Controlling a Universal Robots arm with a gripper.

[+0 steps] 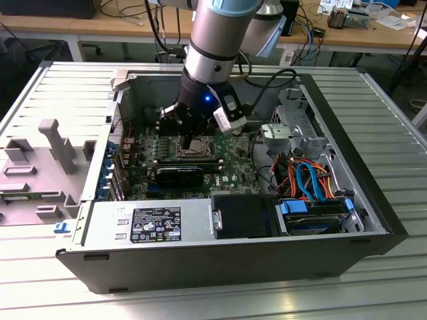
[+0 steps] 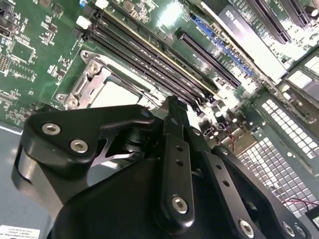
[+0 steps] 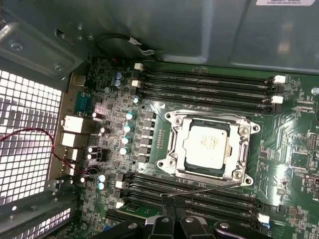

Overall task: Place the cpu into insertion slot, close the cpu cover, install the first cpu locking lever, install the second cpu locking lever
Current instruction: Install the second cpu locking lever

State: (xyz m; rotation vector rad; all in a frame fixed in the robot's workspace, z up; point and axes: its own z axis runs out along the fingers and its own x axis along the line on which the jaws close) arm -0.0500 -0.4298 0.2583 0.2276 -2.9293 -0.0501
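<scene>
One gripper (image 3: 169,219), fingers pressed together, is hovering beside the insertion slot (image 3: 172,163) where the cpu (image 3: 208,145) is sitting under the cpu cover (image 3: 242,149).

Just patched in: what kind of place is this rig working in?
Probably an electronics or robotics lab. An opened computer case lies on a slatted metal table, wooden workbenches strewn with cables stand behind, and the cpu sits in the insertion slot.
</scene>
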